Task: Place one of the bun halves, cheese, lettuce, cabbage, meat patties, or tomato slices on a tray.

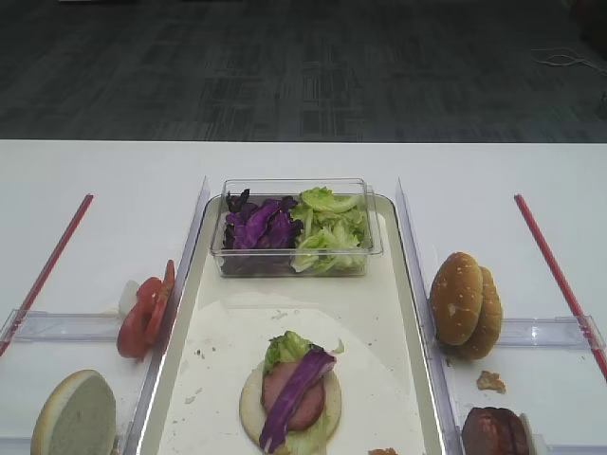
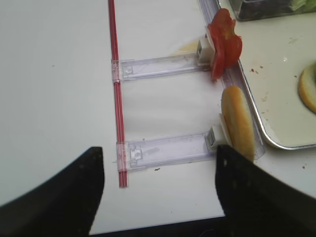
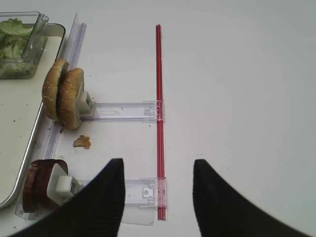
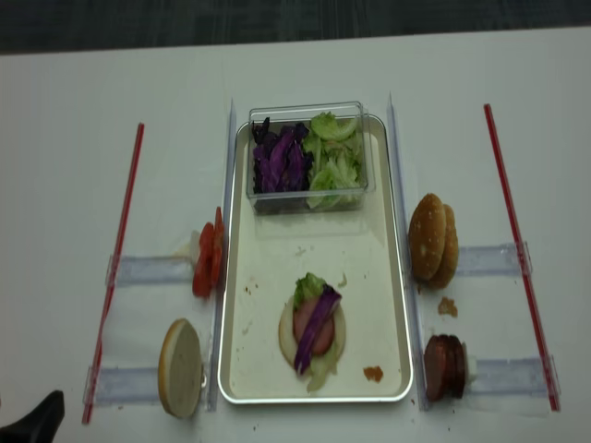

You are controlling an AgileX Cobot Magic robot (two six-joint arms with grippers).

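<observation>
Looking down from the exterior high view, the tray [image 1: 410, 284] runs lengthwise away from the robot, carrying a clear box [image 1: 294, 227] of cabbage [image 1: 258, 227] and lettuce [image 1: 327, 227] at its far end and a half-built stack near its front: a bun base [image 1: 289, 403] with lettuce, a meat patty [image 1: 296, 393] and a purple cabbage strip [image 1: 296, 384] laid across it. No gripper shows here. Tomato slices [image 1: 144, 313] stand on edge just left of the tray, with a bun half [image 1: 74, 415] nearer the robot; two more bun halves [image 1: 465, 303] and dark patties [image 1: 495, 431] stand on the right.

The right wrist view shows the right gripper [image 3: 158, 197] with jaws spread wide and nothing between them. The speckled buns [image 3: 64, 98] and patties [image 3: 39, 190] lie ahead and to its left, standing on edge against clear holders [image 3: 123, 111].

The left wrist view shows the left gripper [image 2: 158, 192], likewise wide and empty. The lone bun half [image 2: 238, 123] stands on edge just ahead and to its right, its long axis pointing roughly away from the gripper; the tomato slices [image 2: 224, 44] sit farther on. The left arm is probably best placed for either.

The realsense view catches only a dark tip of the left gripper [image 4: 37, 420] at the lower left corner. A small crumb [image 4: 373, 373] lies on the tray; what it is cannot be made out, and no cheese is clearly visible anywhere.
</observation>
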